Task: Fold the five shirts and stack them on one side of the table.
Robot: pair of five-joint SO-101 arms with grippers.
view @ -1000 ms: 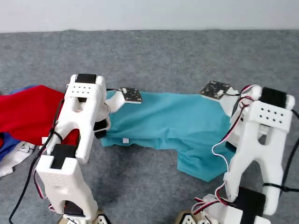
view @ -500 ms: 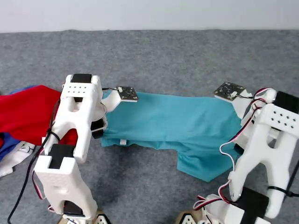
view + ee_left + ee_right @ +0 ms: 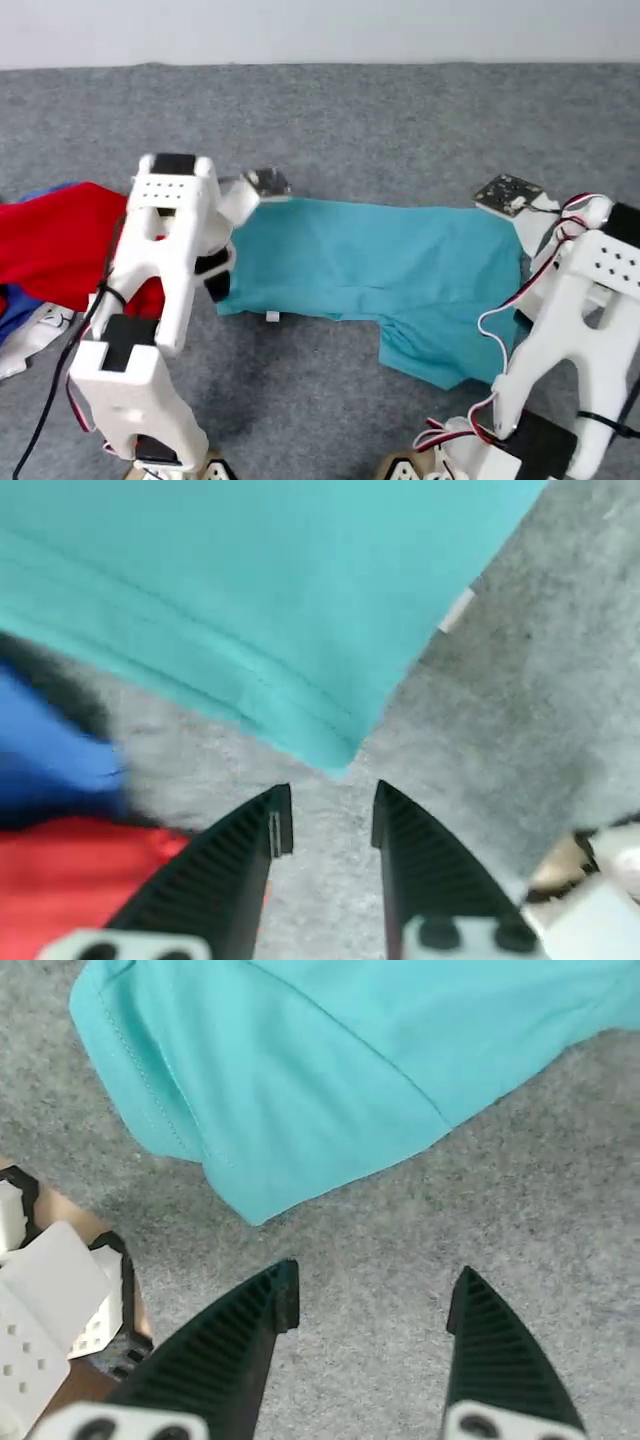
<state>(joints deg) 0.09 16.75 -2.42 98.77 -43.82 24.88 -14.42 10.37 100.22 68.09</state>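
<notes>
A teal shirt (image 3: 380, 275) lies spread across the middle of the grey mat, with one flap hanging toward the front edge. My left gripper (image 3: 330, 815) hovers over bare mat just off the shirt's left hem corner (image 3: 335, 760); its fingers are apart and nothing is between them. My right gripper (image 3: 372, 1295) stands wide open above the mat, just off the teal shirt's right corner (image 3: 240, 1195). A red shirt (image 3: 55, 245) lies crumpled at the left, beside the left arm (image 3: 165, 260).
Blue cloth (image 3: 15, 305) and white cloth (image 3: 30, 335) stick out from under the red shirt at the left edge. The right arm (image 3: 575, 330) stands at the shirt's right end. The grey mat (image 3: 380, 120) stretches behind the shirt.
The shirt's right edge has been drawn farther right, and it now lies flatter. The right arm has swung outward to the right; the left wrist has turned slightly back and left.
</notes>
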